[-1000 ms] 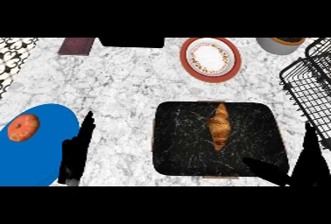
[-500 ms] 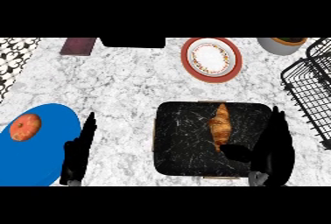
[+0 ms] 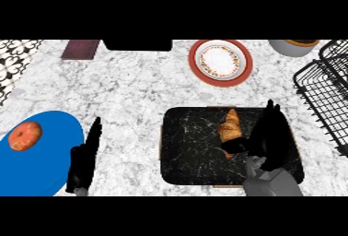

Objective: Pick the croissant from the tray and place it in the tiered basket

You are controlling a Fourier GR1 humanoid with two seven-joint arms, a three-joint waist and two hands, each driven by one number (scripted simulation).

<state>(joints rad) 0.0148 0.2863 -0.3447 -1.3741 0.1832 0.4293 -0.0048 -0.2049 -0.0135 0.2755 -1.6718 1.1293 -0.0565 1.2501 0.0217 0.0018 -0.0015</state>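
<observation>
Nearest the lower edge, the grey right forearm (image 3: 273, 185) comes in over the near right corner of the tray (image 3: 190, 152). The right hand (image 3: 268, 138) lies above the tray's right side. Its fingers (image 3: 272, 113) are straight and point away from the robot, and its thumb (image 3: 236, 146) is spread to the left; the hand is open and holds nothing. The thumb tip is at the near end of the croissant (image 3: 231, 125). Whether it touches the croissant cannot be told.

The left hand (image 3: 81, 161) rests on the counter (image 3: 136, 92) at lower left, fingers straight and pointing away, open and empty. It is just beside the right edge of the blue plate (image 3: 48, 168). A round orange-red fruit (image 3: 25, 136) lies on the far left part of that plate.

The tray is dark, rectangular with rounded corners, and sits flat on the counter. The croissant lies on it about midway between left and right, towards the far edge, lengthwise near to far, to the left of the right hand's fingers.

Further back, a red-rimmed plate (image 3: 221, 60) with a white centre stands well beyond the tray. The black wire basket (image 3: 325, 99) is at the right edge, apart from the tray. A bowl (image 3: 296, 46) is at far right. A black object (image 3: 136, 44), a dark red object (image 3: 80, 48) and a patterned surface (image 3: 15, 53) lie along the far left.
</observation>
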